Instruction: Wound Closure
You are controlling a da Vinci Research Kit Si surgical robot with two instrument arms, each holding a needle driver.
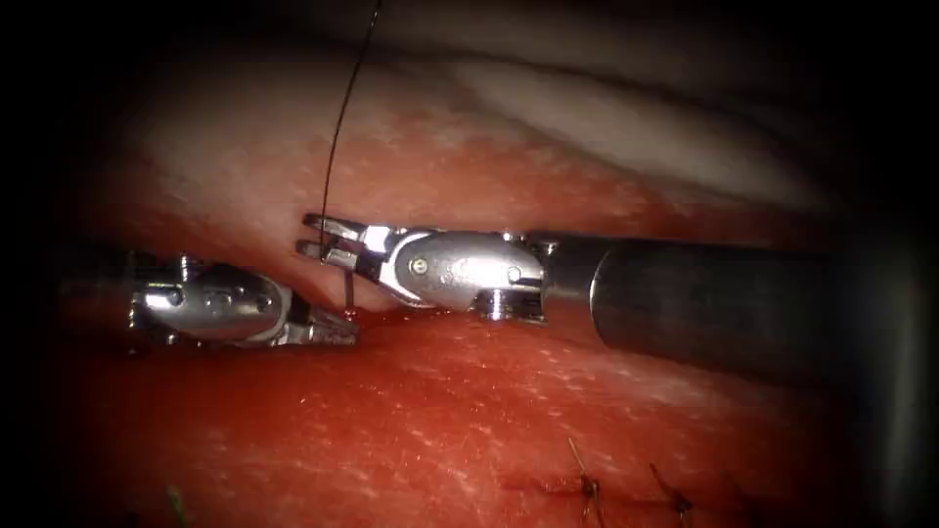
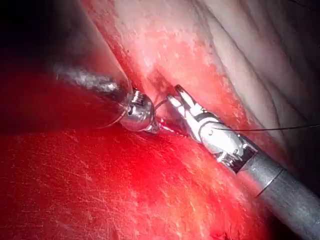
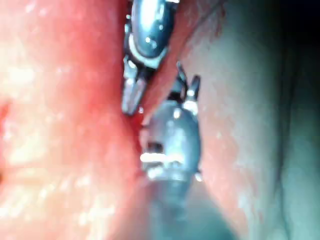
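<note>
A short stretch of the curved needle (image 1: 348,291) stands up out of the tissue (image 1: 469,411) at the cut's edge, its lower part buried. My left tool (image 1: 337,334) lies low on the left, its jaws shut on the needle where it meets the tissue. Just above, my right tool (image 1: 315,238) comes in from the right with its jaws open and nothing held. The dark thread (image 1: 337,127) runs from the top down to those open jaws. The left wrist view has the needle (image 2: 159,103) arcing between the left tool (image 2: 155,129) and the right tool (image 2: 176,95), with the thread (image 2: 270,129) trailing away.
Red fluid coats the lower tissue. Two earlier stitches (image 1: 587,484) with short cut thread ends (image 1: 675,501) sit at the lower right. A pale fatty ridge (image 1: 626,127) rises behind the tools. The right tool's shaft (image 1: 724,303) spans the right half.
</note>
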